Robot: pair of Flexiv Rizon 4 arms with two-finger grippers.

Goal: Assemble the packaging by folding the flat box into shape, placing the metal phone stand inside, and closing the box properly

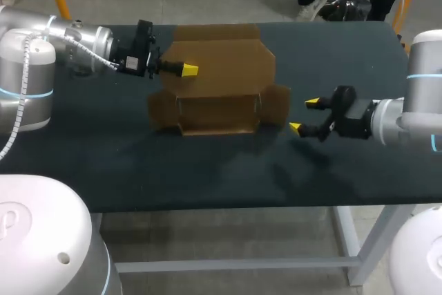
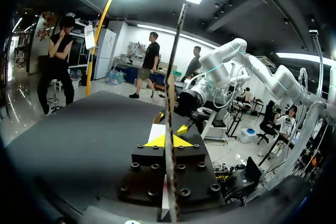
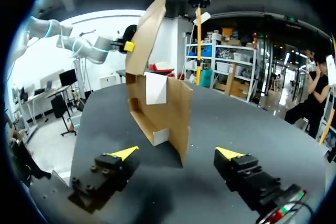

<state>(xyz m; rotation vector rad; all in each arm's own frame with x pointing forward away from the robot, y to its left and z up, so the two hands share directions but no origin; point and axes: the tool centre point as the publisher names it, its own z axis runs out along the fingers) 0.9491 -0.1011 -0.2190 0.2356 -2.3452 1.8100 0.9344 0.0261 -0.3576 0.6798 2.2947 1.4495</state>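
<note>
- Closest to the head camera of anything on the dark table (image 1: 207,170) is our right gripper (image 1: 304,115), which comes in from 3 o'clock. Its yellow-tipped fingers are spread wide and hold nothing.
- Just ahead of it, toward 9 o'clock, stands the half-folded brown cardboard box (image 1: 221,67), around 12 o'clock of the table's middle. The low walls are already raised and the near side is open.
- Our left gripper (image 1: 188,69) reaches in from 9 o'clock and is pinched on the box's tall back panel (image 3: 144,30). The card runs edge-on between its two tips and stands up, tilted.
- The box's side flap (image 1: 280,105) splays outward at 3 o'clock. It is near the right fingers but apart from them.
- We cannot see the metal phone stand in any view.
- We judge the step in hand to be shaping the box, with the stand and the closing yet to come.
- To do it well, we would hold the left pinch steady as an anchor. We would set one right finger low on the flap's outer face, close to its crease.
- We would then press slowly toward 9 o'clock, so the flap turns on its crease and the box neither slides nor buckles.
</note>
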